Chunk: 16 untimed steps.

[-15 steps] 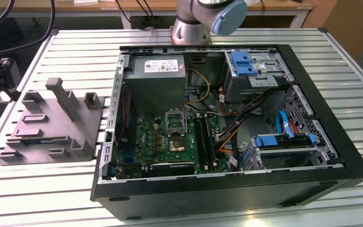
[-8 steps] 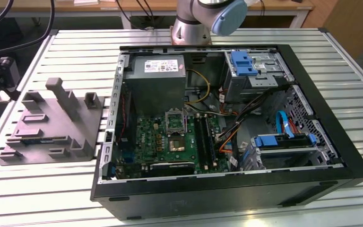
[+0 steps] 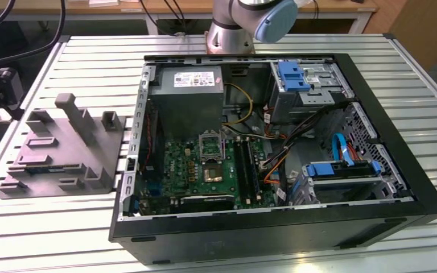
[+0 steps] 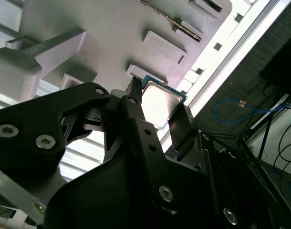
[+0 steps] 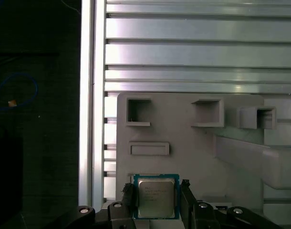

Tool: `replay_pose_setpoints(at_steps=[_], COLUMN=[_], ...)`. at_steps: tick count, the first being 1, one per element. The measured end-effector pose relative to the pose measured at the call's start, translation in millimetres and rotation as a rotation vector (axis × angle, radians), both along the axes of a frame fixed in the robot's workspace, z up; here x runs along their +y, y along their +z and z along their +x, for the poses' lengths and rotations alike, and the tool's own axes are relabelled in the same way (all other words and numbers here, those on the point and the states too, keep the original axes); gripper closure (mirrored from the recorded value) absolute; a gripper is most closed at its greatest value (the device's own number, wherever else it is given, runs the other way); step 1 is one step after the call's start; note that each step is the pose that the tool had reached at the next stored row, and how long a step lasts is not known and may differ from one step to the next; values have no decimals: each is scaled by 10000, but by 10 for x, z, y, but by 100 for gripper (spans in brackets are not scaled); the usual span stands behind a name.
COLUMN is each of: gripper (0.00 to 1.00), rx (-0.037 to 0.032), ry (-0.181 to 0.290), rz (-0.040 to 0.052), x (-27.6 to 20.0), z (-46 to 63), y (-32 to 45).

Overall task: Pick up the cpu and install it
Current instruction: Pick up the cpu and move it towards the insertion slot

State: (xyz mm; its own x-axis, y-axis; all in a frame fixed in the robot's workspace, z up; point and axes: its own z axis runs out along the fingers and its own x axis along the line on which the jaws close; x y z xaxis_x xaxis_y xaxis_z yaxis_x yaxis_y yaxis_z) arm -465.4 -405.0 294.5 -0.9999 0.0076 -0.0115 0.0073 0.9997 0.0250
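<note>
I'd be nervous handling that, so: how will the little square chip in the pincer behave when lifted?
The cpu looks like a flat plate with a metal top, so it is probably stiff and light. Its smooth, shiny top suggests it could slip; the pincer grips only its thin edges. Being flat, it shouldn't roll.

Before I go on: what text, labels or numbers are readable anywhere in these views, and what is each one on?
No text is legible enough to quote.
cpu: several lines of print on its metal top in the first wrist view, too small to read.
power-supply box: a white label with print in the exterior view, too blurred to read.
</note>
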Motion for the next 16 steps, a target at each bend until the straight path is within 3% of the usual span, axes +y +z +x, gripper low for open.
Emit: replay_pose_setpoints(at_steps=[16], gripper=[53], rx=[-1], ry=[0], rz=[0], x=[0], z=[0], y=[59])
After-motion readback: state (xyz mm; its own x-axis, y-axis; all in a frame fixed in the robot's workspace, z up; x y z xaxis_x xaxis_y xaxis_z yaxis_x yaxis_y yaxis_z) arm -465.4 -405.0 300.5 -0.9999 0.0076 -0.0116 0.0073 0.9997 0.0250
